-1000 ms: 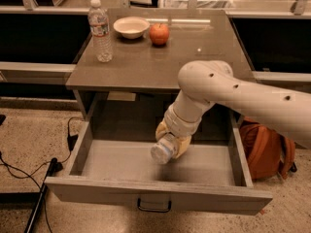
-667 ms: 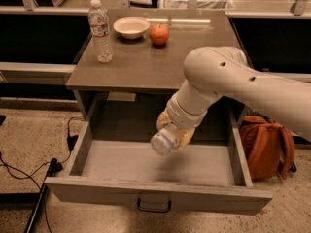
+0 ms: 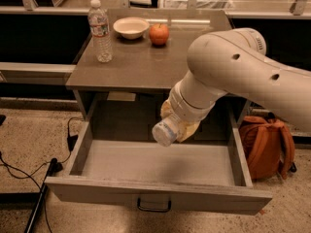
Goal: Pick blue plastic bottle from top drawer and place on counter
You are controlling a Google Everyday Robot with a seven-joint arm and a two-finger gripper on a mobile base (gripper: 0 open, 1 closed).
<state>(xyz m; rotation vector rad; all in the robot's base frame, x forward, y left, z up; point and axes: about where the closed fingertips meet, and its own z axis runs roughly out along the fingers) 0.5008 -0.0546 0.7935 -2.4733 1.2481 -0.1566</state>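
Note:
The top drawer (image 3: pixel 146 194) stands pulled open below the counter (image 3: pixel 141 64), its dark handle on the front panel. My gripper (image 3: pixel 179 125) is above the drawer's middle, just under the counter's front edge, shut on the blue plastic bottle (image 3: pixel 166 130). The bottle lies tilted in the grip, its bottom end pointing toward the camera, lifted above the drawer floor. My large white arm comes in from the right and hides the counter's right front part.
On the counter stand a tall clear water bottle (image 3: pixel 100 31) at the left, a white bowl (image 3: pixel 130 27) and a red apple (image 3: pixel 159 34) at the back. An orange backpack (image 3: pixel 265 147) sits on the floor right of the drawer. Cables (image 3: pixel 29 171) lie at the left.
My gripper has risen with the bottle from low inside the drawer to near the counter's front edge. The arm has swung up and closer to the camera.

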